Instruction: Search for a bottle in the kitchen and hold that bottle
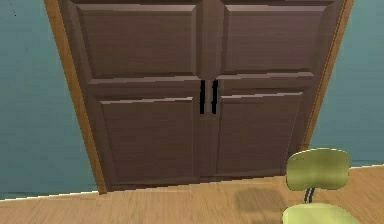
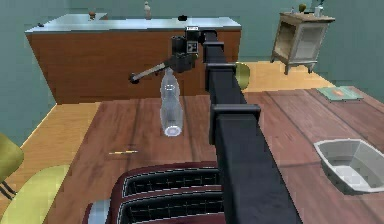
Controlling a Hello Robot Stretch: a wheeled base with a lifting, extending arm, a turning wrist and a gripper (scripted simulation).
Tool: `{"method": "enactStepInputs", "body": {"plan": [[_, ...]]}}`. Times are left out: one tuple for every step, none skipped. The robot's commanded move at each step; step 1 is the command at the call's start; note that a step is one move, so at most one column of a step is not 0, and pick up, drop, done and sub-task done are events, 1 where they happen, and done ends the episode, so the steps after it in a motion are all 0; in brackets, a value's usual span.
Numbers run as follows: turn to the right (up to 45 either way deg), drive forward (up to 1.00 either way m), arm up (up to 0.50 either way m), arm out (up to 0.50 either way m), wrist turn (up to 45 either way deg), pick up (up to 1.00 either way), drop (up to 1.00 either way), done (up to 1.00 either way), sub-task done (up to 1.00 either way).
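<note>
I see the clear bottle (image 2: 171,105) upright against the wooden table (image 2: 110,125), its cap right by the gripper (image 2: 138,75) (held or merely standing there, I can't tell, nor how the fingers are set). Being tall and narrow, it would likely topple if the arm (image 2: 235,130) nudged it sideways.

Wood tbl (image 2: 290,118) w/ toaster (image 2: 170,195), grey tray (image 2: 338,152), yellow stick (image 2: 124,152), green book (image 2: 342,93).

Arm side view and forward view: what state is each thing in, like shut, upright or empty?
Double doors: shut.
Bottle: upright, at the hand; cannot tell whether it is held.
Grey tray: empty.
Green chair: upright.
</note>
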Motion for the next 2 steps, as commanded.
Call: {"method": "enactStepInputs", "body": {"plan": [[0.0, 0.00, 0.00, 0.00, 21.0, 0.00, 0.00, 0.00, 0.00], [0.0, 0.00, -0.30, 0.00, 0.0, 0.00, 0.00, 0.00, 0.00]]}}
